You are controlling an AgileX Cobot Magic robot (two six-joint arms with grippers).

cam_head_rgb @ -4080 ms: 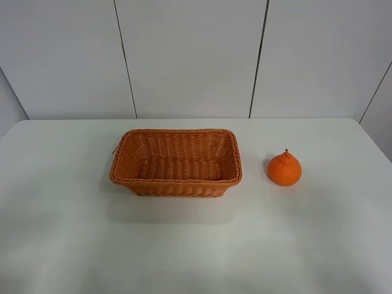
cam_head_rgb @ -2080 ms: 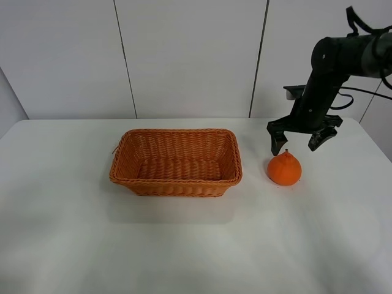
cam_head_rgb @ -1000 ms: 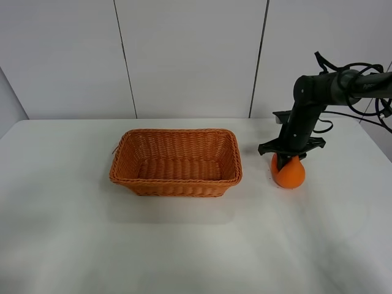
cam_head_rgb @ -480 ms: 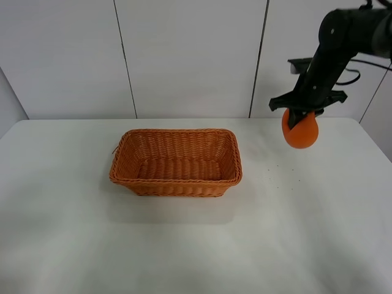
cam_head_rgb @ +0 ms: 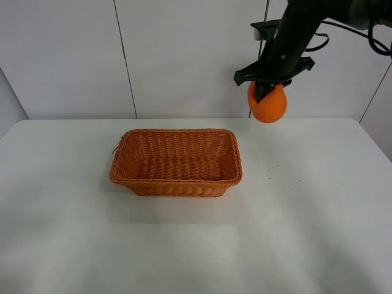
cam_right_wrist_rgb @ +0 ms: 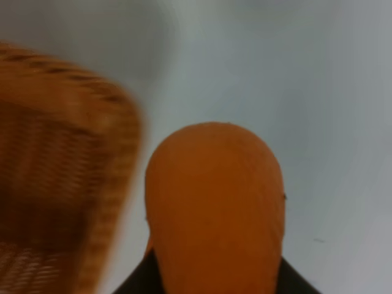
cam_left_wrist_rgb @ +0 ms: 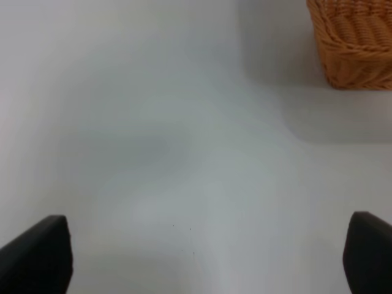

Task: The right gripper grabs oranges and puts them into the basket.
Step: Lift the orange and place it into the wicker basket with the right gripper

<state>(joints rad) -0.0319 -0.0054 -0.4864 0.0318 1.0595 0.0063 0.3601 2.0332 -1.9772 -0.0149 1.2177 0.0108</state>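
Observation:
My right gripper (cam_head_rgb: 267, 92) is shut on the orange (cam_head_rgb: 267, 105) and holds it high in the air, above the table and just right of the basket's right end. The orange fills the right wrist view (cam_right_wrist_rgb: 215, 205), with the basket's corner (cam_right_wrist_rgb: 73, 165) blurred beside it. The woven orange-brown basket (cam_head_rgb: 176, 180) sits empty on the white table, left of centre. The left gripper (cam_left_wrist_rgb: 202, 257) shows only as two dark fingertips (cam_left_wrist_rgb: 40, 254) set wide apart over bare table, with a basket corner (cam_left_wrist_rgb: 355, 49) in that view.
The white table (cam_head_rgb: 196, 245) stretches around the basket. A grey panelled wall (cam_head_rgb: 184, 55) stands behind it. The right arm and its cables (cam_head_rgb: 361, 24) reach in from the upper right.
The right gripper came down onto the orange, shut on it, lifted it off the table and carried it up and to the left toward the basket.

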